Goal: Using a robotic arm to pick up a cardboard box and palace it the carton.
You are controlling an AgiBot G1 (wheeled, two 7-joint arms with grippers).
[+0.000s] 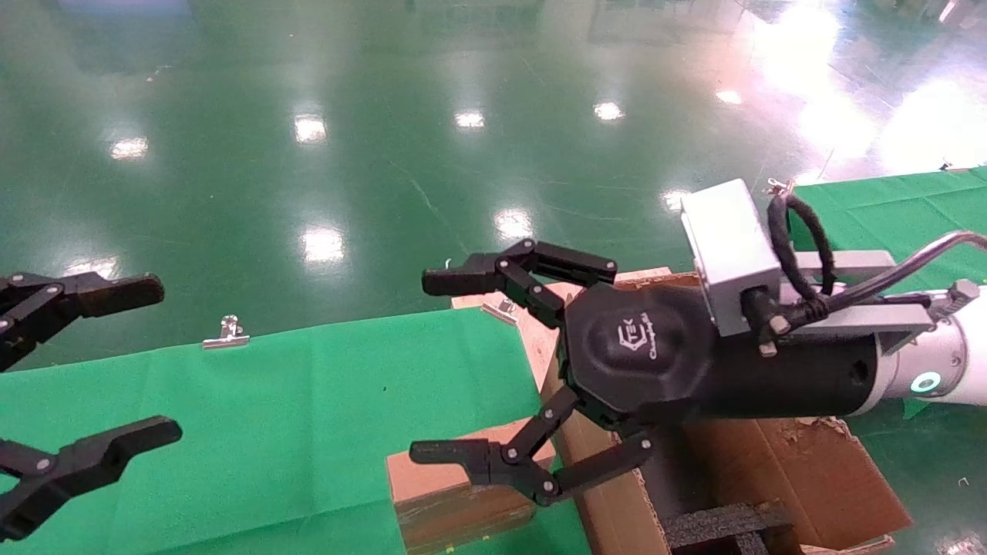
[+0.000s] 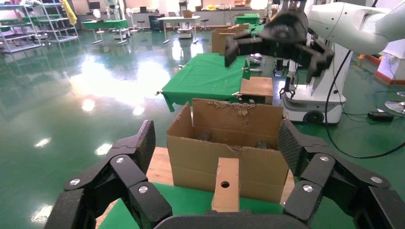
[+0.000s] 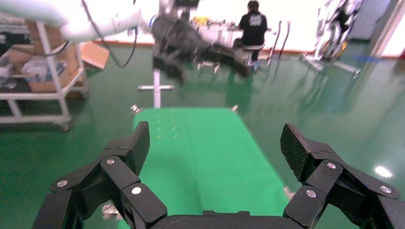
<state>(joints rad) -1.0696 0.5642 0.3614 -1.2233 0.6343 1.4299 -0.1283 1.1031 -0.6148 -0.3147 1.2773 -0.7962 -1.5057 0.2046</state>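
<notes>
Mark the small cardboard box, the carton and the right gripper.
cardboard box [image 2: 225, 183], left wrist view, narrow holed face.
carton [image 2: 210, 162], left wrist view, front wall.
right gripper [image 1: 463, 370], head view, between open fingertips.

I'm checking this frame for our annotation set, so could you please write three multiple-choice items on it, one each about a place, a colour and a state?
1. Where does the cardboard box stand?
A. inside the carton
B. on the green cloth beside the carton
C. in the right gripper

2. What colour is the cloth?
A. green
B. white
C. red

3. How is the right gripper?
A. shut on the box
B. open, holding nothing
C. out of view

Answers: 1 B, it rests on the cloth next to the carton. 2 A, plainly green. 3 B, its fingers are spread above the box.
</notes>
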